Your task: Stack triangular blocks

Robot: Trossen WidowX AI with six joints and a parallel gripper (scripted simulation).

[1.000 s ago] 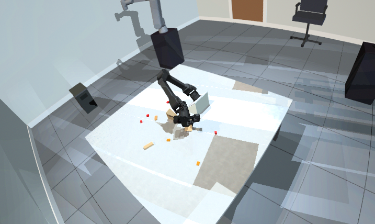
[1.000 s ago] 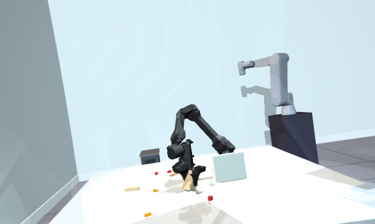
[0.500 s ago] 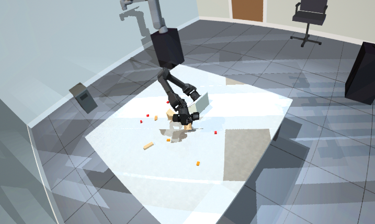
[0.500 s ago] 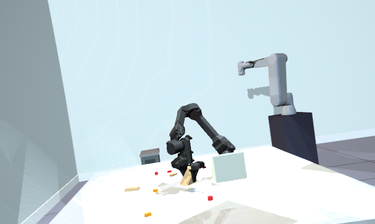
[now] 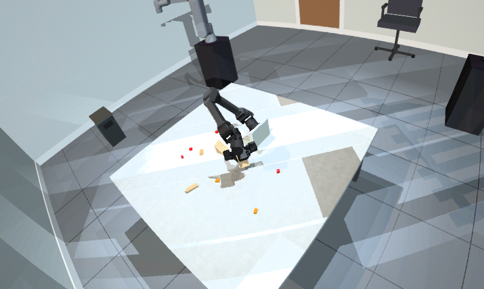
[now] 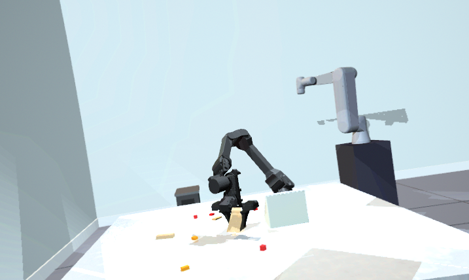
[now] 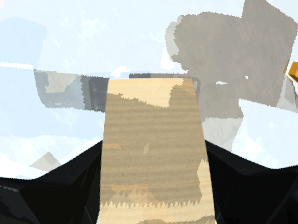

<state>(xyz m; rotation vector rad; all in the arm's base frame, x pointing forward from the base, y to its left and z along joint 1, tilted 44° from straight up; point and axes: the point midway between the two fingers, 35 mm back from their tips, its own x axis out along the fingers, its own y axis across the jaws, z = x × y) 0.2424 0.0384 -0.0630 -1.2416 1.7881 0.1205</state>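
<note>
A wooden triangular block (image 5: 244, 163) (image 6: 235, 222) (image 7: 152, 145) is between the fingers of my gripper, with its long face toward the wrist camera. My gripper (image 5: 242, 162) (image 6: 235, 224) (image 7: 151, 141) is shut on it and points down, one finger on each side. The block's lower end is at or just above the table (image 5: 207, 222) (image 6: 138, 257); I cannot tell whether it touches. The other triangular block (image 5: 220, 147) lies beside the gripper, partly hidden by the arm in the top view. I cannot make it out in the exterior view or the wrist view.
A pale green upright box (image 5: 260, 134) (image 6: 287, 209) stands close beside the arm. A wooden bar (image 5: 191, 188) (image 6: 165, 236), a small wooden piece (image 5: 201, 152), orange pieces (image 5: 255, 211) (image 6: 184, 267) and several red cubes (image 5: 277, 171) (image 6: 262, 247) lie around.
</note>
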